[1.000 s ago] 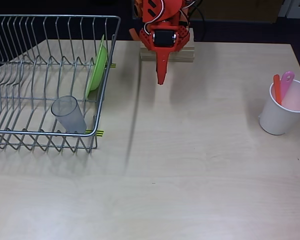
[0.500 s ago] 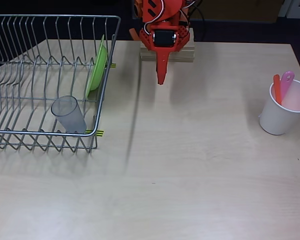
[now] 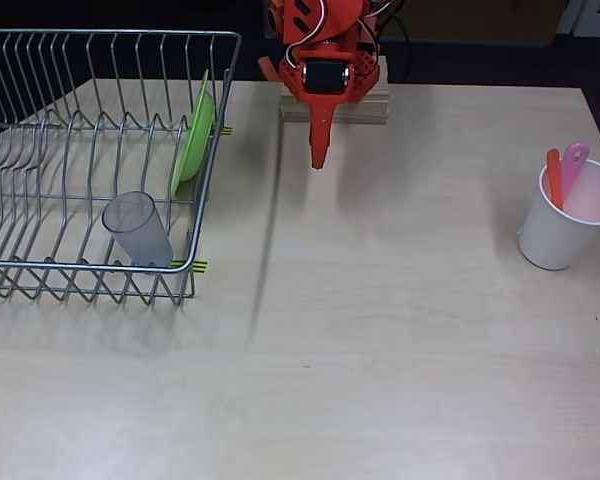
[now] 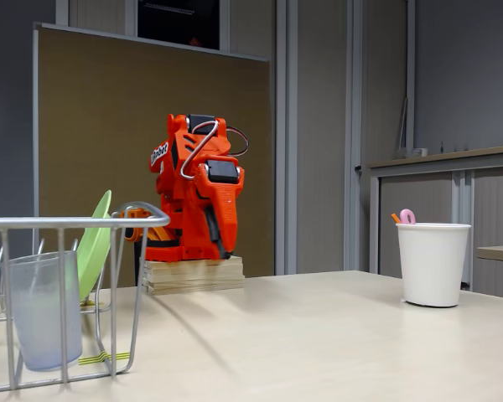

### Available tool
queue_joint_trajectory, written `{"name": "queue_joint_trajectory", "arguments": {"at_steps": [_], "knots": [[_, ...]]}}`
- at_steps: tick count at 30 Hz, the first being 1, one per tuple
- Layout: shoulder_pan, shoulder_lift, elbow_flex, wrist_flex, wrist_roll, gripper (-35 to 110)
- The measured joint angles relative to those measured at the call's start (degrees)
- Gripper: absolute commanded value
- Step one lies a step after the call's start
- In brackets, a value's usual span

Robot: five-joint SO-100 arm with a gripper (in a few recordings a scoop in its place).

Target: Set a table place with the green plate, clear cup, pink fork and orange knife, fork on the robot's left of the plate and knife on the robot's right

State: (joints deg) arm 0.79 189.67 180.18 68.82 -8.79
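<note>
The pale table (image 3: 400, 340) looks like smooth laminate printed with a faint wood grain and gives off a soft sheen, while the arm stands on a block of raw, layered plywood (image 4: 193, 275). The dish rack (image 3: 90, 160) is thin, shiny metal wire holding a glossy lime-green plastic plate (image 3: 194, 135) and a translucent, grey-tinted plastic cup (image 3: 138, 228). The arm's orange-red shell (image 4: 203, 197) is matt plastic, and the opaque white cup (image 3: 565, 220) looks like matt paper, with an orange plastic knife (image 3: 554, 178) and a pink plastic fork (image 3: 574, 163) inside.

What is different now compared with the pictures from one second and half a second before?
Only the arm moved, and slightly: in the overhead view the tip of the hand drifted a little toward the left of the picture. It took hold of nothing. The green plate and clear cup stayed in the dish rack; the pink fork and orange knife stayed in the white paper cup.
</note>
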Motion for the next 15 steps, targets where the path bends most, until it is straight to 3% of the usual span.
{"name": "queue_joint_trajectory", "arguments": {"at_steps": [9, 15], "knots": [[1.49, -0.18, -0.18, -5.71, -3.34, 0], [1.32, -5.1, -10.81, -7.38, 3.96, 0]]}}
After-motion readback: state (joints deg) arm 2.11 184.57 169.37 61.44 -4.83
